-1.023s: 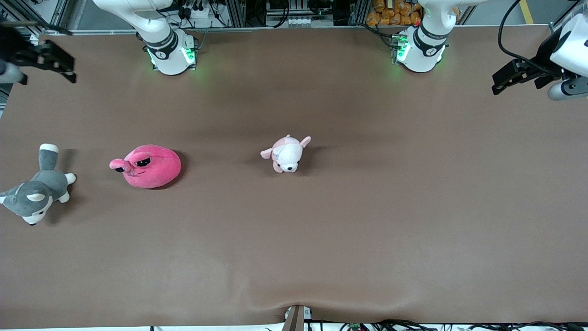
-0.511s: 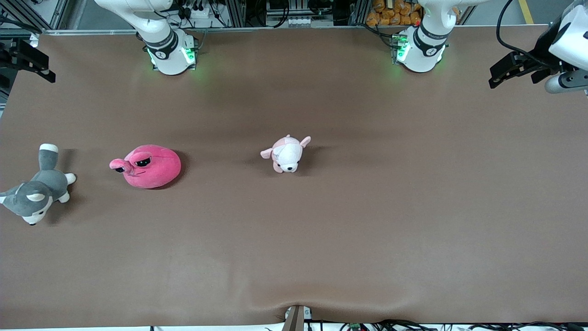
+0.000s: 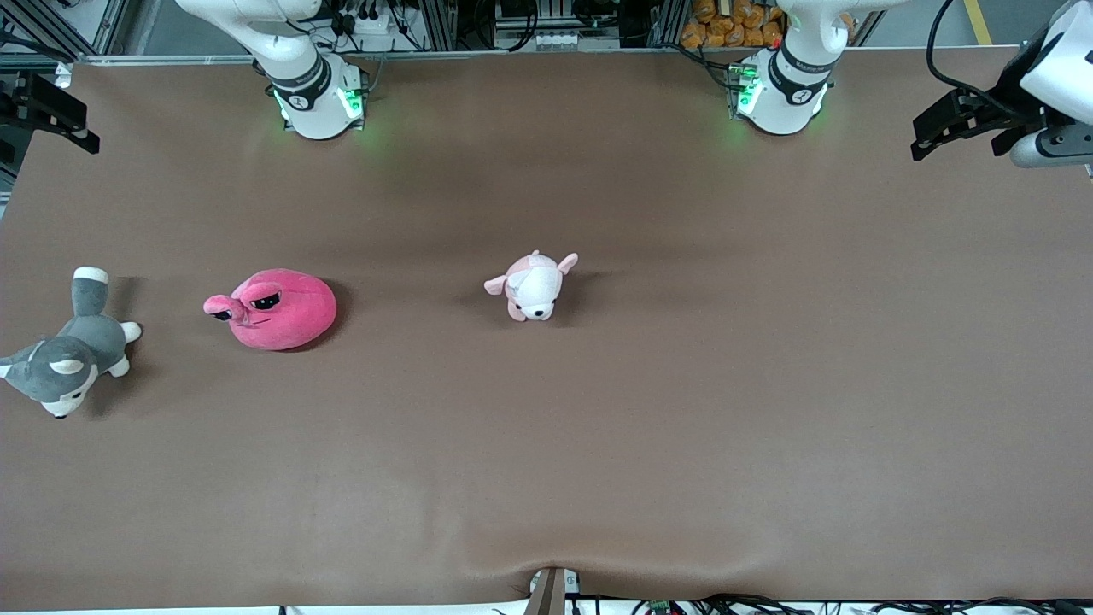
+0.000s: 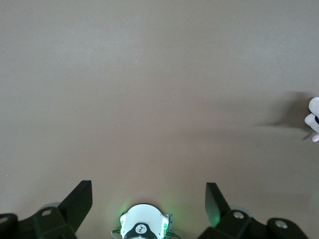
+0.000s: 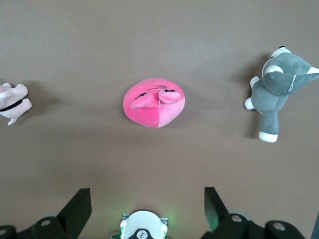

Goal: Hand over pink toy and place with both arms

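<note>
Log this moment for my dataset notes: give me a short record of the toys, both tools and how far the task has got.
pink toy: round pink toy on the table, toward the right arm's end
other toys: grey plush beside it, at the table's edge; pale pink plush mid-table
right tool: open, raised over the table's corner, holding nothing
left tool: open, raised over the left arm's end of the table, holding nothing
task progress: pink toy untouched, no handover yet

left gripper (image 4: 148, 201): fingers wide apart, up over bare brown table (image 4: 149, 89)
edge: bit of white plush (image 4: 314, 118)
</note>
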Action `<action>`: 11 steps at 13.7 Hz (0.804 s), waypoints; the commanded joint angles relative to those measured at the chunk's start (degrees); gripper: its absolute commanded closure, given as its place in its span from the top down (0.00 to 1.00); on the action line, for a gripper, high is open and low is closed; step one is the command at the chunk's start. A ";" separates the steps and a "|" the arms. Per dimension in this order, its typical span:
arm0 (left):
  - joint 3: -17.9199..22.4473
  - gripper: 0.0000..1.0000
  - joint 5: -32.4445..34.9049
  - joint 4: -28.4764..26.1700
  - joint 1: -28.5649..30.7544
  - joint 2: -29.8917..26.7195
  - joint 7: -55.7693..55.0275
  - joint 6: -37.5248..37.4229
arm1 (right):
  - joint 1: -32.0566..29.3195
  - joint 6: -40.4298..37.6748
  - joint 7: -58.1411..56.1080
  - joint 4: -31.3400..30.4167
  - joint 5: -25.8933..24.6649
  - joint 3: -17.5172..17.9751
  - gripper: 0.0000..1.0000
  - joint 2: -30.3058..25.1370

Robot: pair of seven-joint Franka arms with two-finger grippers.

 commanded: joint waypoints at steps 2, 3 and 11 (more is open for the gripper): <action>0.54 1.00 -1.00 2.34 0.01 -0.21 1.09 -0.60 | -1.05 -1.12 -0.76 1.20 0.75 0.37 1.00 0.46; 0.62 1.00 -0.92 2.43 0.01 -0.04 1.09 -0.60 | -1.05 -1.12 -0.76 1.20 0.75 0.37 1.00 0.54; 0.54 1.00 -1.00 2.08 0.18 1.02 1.17 -0.60 | -0.96 -0.86 -0.76 1.20 0.75 0.46 1.00 0.72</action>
